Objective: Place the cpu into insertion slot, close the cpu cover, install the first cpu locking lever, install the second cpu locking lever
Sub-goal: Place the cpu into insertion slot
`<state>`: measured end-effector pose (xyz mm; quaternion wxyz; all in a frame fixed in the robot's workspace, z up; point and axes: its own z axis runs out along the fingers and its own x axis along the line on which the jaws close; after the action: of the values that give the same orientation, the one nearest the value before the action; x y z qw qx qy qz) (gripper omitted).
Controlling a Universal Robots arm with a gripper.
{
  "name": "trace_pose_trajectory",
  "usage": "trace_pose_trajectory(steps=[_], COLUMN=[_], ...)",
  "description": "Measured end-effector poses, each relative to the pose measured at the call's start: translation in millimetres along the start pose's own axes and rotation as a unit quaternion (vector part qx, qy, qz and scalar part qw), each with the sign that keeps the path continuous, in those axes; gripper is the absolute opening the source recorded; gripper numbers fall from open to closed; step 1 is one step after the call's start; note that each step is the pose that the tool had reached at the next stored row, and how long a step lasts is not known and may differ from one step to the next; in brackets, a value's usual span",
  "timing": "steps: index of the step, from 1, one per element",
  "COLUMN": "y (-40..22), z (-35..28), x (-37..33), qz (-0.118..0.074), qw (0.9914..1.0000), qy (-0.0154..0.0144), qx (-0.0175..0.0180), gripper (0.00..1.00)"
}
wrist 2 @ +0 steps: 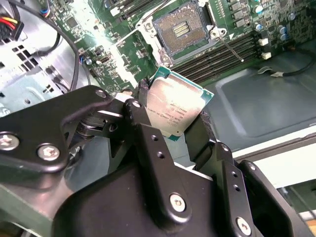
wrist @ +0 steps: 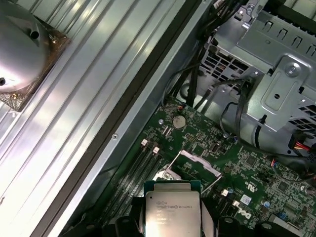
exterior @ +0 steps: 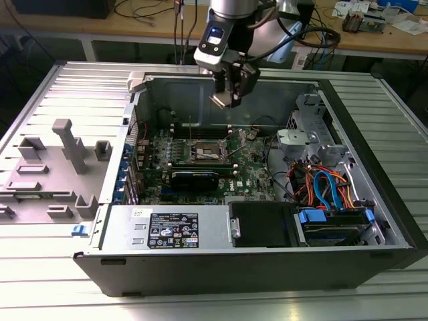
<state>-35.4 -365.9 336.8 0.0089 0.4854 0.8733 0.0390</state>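
Gripper (wrist 2: 174, 104) clenched on cpu (wrist 2: 175, 111) by opposite edges, held high over the board (wrist 2: 98, 54), well apart from the open slot (wrist 2: 181, 29) near its far edge: best kept level, squared to the frame, lowered straight, never dragged across pins.

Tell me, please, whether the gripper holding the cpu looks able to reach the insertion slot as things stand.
Probably yes: the gripper, shut on the cpu, hangs over the open case, and the insertion slot lies uncovered with nothing between them.

Overhead arm (exterior: 231, 10), wrist pointing down; gripper (exterior: 225, 100) fingers (wrist 2: 148, 133) clamped on cpu (wrist 2: 175, 108) edges.
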Motion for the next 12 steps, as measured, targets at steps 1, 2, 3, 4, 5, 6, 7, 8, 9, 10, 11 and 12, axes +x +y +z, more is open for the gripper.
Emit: trace_pose_trajectory(steps=[1,2,3,4,5,6,7,8,9,10,11,12], y=[-0.1,-0.3,-0.6,-1.2,-2.0,-2.7,-3.3,-4.0,-4.5,-4.9,-5.3,-5.6], z=[1.0,2.4,3.1,3.6,3.8,4.3,4.8,5.2,5.6,6.0,6.6,7.2], x=[0.0,0.1,0.2,0.5,1.0,1.4,1.8,2.1,2.4,2.6,2.9,3.0], qz=[0.005,0.012,0.015,0.017,0.018,0.020,0.021,0.022,0.024,0.025,0.028,0.030], qw=[0.99999,0.99993,0.99988,0.99985,0.99983,0.99980,0.99977,0.99974,0.99970,0.99966,0.99957,0.99950], qy=[-0.0004,-0.0009,-0.0012,-0.0013,-0.0013,-0.0007,-0.0001,0.0004,0.0012,0.0020,0.0032,0.0039], qx=[0.0000,-0.0001,-0.0001,0.0000,0.0002,0.0013,0.0024,0.0034,0.0049,0.0063,0.0087,0.0100], gripper=[0.54,0.54,0.54,0.54,0.54,0.54,0.54,0.54,0.54,0.54,0.54,0.54])
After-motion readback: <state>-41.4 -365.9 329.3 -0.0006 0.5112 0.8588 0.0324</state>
